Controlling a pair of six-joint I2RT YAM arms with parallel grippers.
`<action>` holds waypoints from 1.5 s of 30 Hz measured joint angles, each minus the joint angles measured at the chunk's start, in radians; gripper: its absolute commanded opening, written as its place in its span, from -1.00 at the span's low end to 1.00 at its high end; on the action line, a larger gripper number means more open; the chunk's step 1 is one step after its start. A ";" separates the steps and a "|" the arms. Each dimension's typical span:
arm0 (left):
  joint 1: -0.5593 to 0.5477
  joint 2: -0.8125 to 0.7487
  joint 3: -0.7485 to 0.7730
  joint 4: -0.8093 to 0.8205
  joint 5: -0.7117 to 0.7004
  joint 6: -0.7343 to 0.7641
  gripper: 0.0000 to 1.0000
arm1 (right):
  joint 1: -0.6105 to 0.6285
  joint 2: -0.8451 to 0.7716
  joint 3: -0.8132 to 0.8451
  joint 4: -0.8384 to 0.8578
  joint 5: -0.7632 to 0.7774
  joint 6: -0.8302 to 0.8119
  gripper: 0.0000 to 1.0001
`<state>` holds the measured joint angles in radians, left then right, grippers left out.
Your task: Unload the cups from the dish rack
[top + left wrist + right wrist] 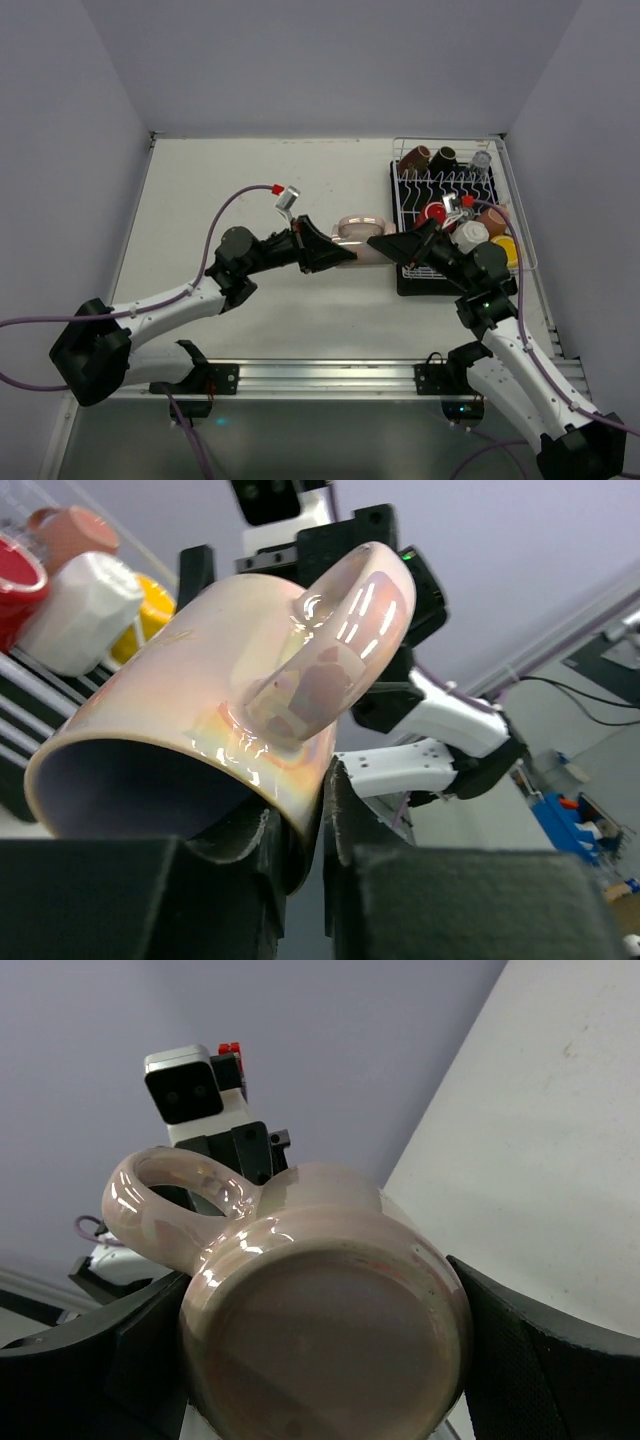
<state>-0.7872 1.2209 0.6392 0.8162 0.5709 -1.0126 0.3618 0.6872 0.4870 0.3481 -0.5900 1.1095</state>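
Observation:
A pale iridescent mug with a purple inside (356,229) hangs above the table left of the dish rack (500,158), held between both grippers. My left gripper (334,256) pinches its rim wall (200,710), one finger inside and one outside (322,800). My right gripper (386,244) clasps its base end (320,1310), a finger on each side (320,1345). In the rack lie a brown mug (416,157), a black mug (443,157), a clear glass (482,159), a red mug (435,213), a white mug (470,235) and a yellow mug (506,248).
The rack stands on a black tray (402,286) at the table's right side, close to the right wall. A terracotta cup (492,220) lies beside the white one. The rack's mugs show behind the held mug in the left wrist view (75,610).

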 measured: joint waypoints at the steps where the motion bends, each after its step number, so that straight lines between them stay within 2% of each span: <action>1: 0.000 0.000 0.000 0.018 0.002 -0.025 -1.00 | 0.000 0.005 -0.005 0.032 -0.005 0.006 -0.60; 2: 0.000 -0.002 0.000 0.043 0.006 -0.045 -1.00 | 0.003 0.009 -0.005 0.061 -0.010 0.021 -0.59; 3: -0.002 -0.006 0.000 0.069 0.011 -0.055 -1.00 | 0.007 0.016 -0.006 0.093 -0.014 0.035 -0.34; 5: -0.005 -0.018 0.000 0.094 0.012 -0.060 -1.00 | 0.016 0.028 -0.008 0.143 -0.016 0.053 0.25; 6: -0.006 -0.023 -0.002 0.098 0.011 -0.057 -1.00 | 0.019 0.033 -0.012 0.162 -0.016 0.058 0.83; 7: -0.007 -0.029 -0.009 0.100 0.008 -0.053 -1.00 | 0.021 0.035 -0.017 0.175 -0.016 0.061 0.98; 12: -0.015 -0.111 -0.074 0.014 -0.037 0.006 -1.00 | 0.040 0.045 -0.047 0.153 -0.028 0.050 0.98; 18: -0.026 -0.289 -0.090 -0.224 -0.093 0.119 -1.00 | 0.053 0.021 -0.050 0.115 -0.056 0.020 0.98; 21: 0.009 -0.374 -0.090 -0.333 -0.147 0.179 -1.00 | 0.024 -0.008 -0.043 0.096 -0.022 0.002 0.98; 26: 0.074 -0.401 -0.121 -0.346 -0.209 0.198 -1.00 | 0.012 -0.012 -0.031 0.089 0.005 -0.018 0.98; 28: 0.087 -0.393 -0.102 -0.422 -0.231 0.225 -1.00 | 0.012 -0.009 -0.030 0.075 0.008 -0.031 0.98; 30: 0.089 -0.359 -0.024 -0.574 -0.278 0.293 -1.00 | 0.012 -0.011 -0.018 0.022 0.028 -0.058 0.98; 33: 0.106 -0.252 0.176 -0.829 -0.399 0.398 -1.00 | 0.012 -0.021 0.040 -0.118 0.077 -0.134 0.98; 35: 0.160 -0.153 0.335 -0.975 -0.463 0.460 -1.00 | 0.012 -0.023 0.093 -0.213 0.113 -0.193 0.98; 40: 0.351 0.088 0.646 -1.186 -0.566 0.574 -1.00 | 0.013 -0.040 0.174 -0.418 0.185 -0.332 0.98; 45: 0.475 0.293 0.783 -1.332 -0.661 0.640 -1.00 | 0.024 -0.060 0.181 -0.556 0.236 -0.424 0.98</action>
<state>-0.3122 1.5143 1.4223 -0.5163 -0.0906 -0.3721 0.3859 0.6270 0.6682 -0.2081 -0.3542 0.6853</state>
